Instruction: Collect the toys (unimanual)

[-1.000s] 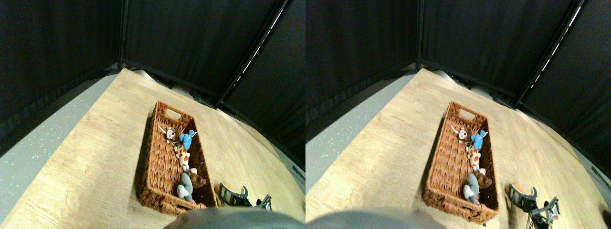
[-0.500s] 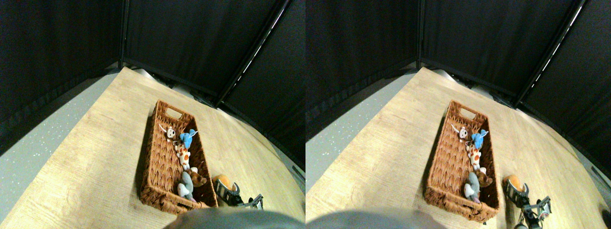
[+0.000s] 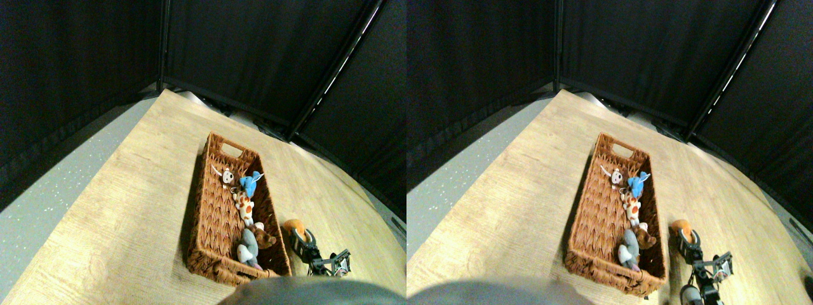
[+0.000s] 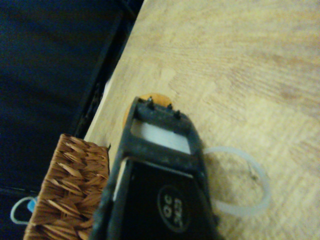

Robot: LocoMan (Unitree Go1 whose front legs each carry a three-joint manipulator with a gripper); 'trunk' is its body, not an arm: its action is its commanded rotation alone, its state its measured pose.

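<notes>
- The long brown wicker basket (image 3: 232,213) sits on the light wooden floor (image 3: 114,216), and I'm placing the toys in it
- Inside the basket, the toys are all bunched along its right wall, leaving the left strip of woven bottom bare
- Nearest the basket's far end with the cut-out handle is a white-and-brown toy (image 3: 226,177), and a blue toy (image 3: 250,183) is just beside it against the right wall
- Next down the wall is the white-and-orange spotted toy (image 3: 243,208), touching or almost touching the blue one
- Down at the basket's near end a brown toy (image 3: 261,237) and a grey toy (image 3: 246,249) are squashed together, grey one closer to the near rim
- One orange toy (image 3: 293,225) is still outside, just beside the basket's right wall near its near corner
- The right gripper (image 3: 303,239) is right at that orange toy, on the side away from the basket's far end; whether the jaws are open or clamped I honestly can't tell
- In the wrist view, the dark jaw frame (image 4: 159,131) covers most of the orange toy (image 4: 150,98), only a sliver of orange poking out past the jaw tip
- Same view: a white string loop (image 4: 245,185) lies flat on the floor by the jaw, and the basket's corner (image 4: 70,187) is close on the jaw's other side
- Beyond the basket's far end are black curtains (image 3: 254,57), and off its left side a grey speckled strip (image 3: 57,184) borders the wood
</notes>
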